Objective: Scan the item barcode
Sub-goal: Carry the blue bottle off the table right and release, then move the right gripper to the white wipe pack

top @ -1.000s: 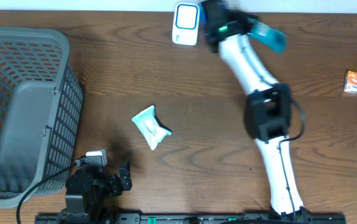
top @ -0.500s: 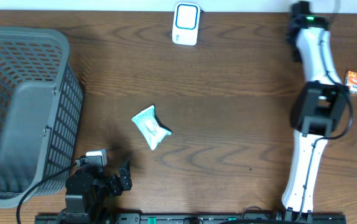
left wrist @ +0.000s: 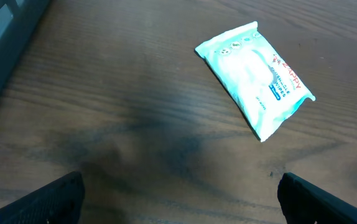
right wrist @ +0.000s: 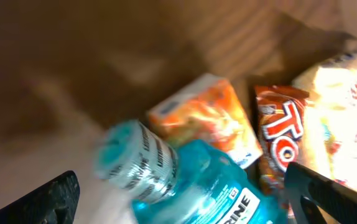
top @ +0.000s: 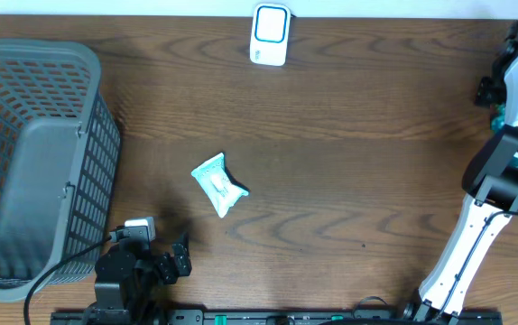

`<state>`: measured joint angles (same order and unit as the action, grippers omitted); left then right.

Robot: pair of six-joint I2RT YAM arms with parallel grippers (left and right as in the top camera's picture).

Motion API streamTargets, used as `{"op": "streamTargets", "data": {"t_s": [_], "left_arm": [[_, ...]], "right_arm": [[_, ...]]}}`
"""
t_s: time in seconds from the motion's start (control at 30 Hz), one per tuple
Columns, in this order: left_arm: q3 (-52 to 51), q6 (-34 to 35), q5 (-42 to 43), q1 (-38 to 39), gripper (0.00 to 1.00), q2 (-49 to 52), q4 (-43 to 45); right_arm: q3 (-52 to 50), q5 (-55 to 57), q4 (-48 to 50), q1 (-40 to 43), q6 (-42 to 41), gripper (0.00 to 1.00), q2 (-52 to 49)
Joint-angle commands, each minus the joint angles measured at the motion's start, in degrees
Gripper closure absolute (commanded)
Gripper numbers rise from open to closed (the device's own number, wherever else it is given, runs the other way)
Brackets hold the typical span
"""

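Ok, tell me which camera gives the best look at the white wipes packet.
The left wrist view: the wipes packet fills a good part of the frame, lying flat on the table, with its printed face showing. The overhead view shows it only small, mid-table. The right wrist view does not show it.

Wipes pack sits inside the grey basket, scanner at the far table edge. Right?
No. The wipes pack lies on the table right of the grey basket, not inside it, as the overhead view shows. The scanner is at the far table edge.
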<state>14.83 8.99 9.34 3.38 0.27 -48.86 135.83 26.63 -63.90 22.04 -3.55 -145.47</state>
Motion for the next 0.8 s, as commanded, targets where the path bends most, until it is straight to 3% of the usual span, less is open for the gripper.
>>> {"op": "streamTargets", "data": {"t_s": [0.0,0.2,0.43,0.5,0.63,0.77], "left_arm": [[-0.5,-0.1,0.7,-0.2,0.01,-0.1,-1.9],[-0.5,-0.1,0.7,-0.2,0.01,-0.1,-1.9],[-0.5,-0.1,0.7,-0.2,0.01,-0.1,-1.9],[-0.5,-0.1,0.7,-0.2,0.01,-0.1,-1.9],[-0.5,-0.1,0.7,-0.2,0.01,-0.1,-1.9],[-0.5,-0.1,0.7,-0.2,0.01,-0.1,-1.9]], "right_arm": [[0.3,-12.6,0.8,-1.7,-1.9,0.01,10.1],[0.3,-43.6,-1.9,-5.9,-4.2,0.01,22.5],[0.3,-65.9,-9.0,-17.7,-4.5,0.01,27.7],[0.1,-66.8,-12.7,-22.4,-3.6,0.01,27.4],[-2.0,-66.6,-18.9,-32.1,6.8,0.01,26.1],[-9.0,-62.0,-18.5,-42.6,11.9,0.01,25.1]]}}
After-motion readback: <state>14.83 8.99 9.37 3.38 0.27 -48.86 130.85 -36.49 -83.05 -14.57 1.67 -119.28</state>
